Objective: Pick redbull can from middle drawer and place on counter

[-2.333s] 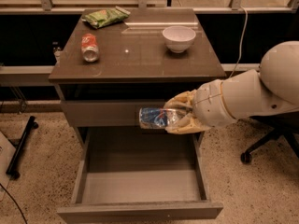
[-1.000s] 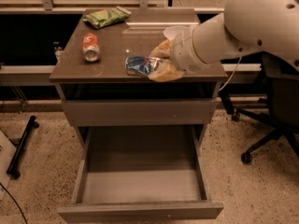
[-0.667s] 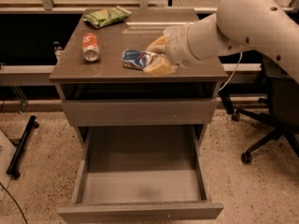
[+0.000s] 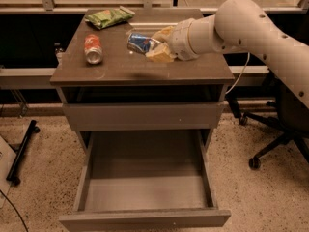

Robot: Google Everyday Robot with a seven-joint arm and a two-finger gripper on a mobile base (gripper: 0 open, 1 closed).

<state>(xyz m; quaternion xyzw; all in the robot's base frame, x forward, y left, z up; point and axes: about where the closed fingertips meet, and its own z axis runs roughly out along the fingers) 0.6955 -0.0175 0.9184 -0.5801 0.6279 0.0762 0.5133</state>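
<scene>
My gripper [image 4: 155, 44] is shut on the redbull can [image 4: 140, 42], a slim blue and silver can. It holds the can on its side, pointing left, a little above the middle of the counter [image 4: 145, 69]. The can's shadow falls on the counter below it. The white arm reaches in from the right. The middle drawer [image 4: 145, 182] is pulled open below and shows a bare grey floor.
A red soda can [image 4: 93, 49] lies on the counter's left side. A green chip bag [image 4: 109, 17] lies at the back left. The arm hides the counter's back right. A shallower shut drawer front [image 4: 144, 116] is above the open drawer. An office chair base [image 4: 270, 139] stands at the right.
The gripper has carried the can up from in front of the drawers to above the counter, then leftward and farther back over its middle.
</scene>
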